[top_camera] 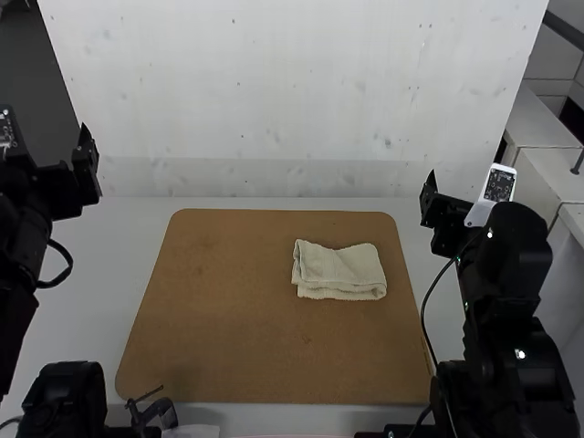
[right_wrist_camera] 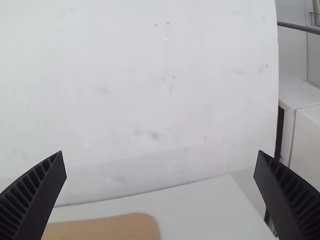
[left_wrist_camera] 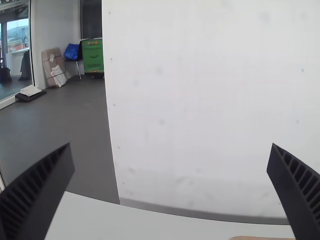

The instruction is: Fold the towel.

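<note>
A cream towel point(top_camera: 339, 272) lies in a compact, layered fold right of centre in the high view, on a round-cornered brown board point(top_camera: 228, 319) atop a pale table point(top_camera: 114, 265). Folding appears complete or nearly so; the next move likely calls for leaving the bundle alone, or at most squaring its slightly uneven edges. Well apart from it, the left gripper point(left_wrist_camera: 171, 144) and right gripper point(right_wrist_camera: 160, 151) hold nothing, fingers spread wide. The towel's underside is hidden, its exact layer count unclear, and the left arm point(top_camera: 20, 219) is cut off at the high view's left edge.
</note>
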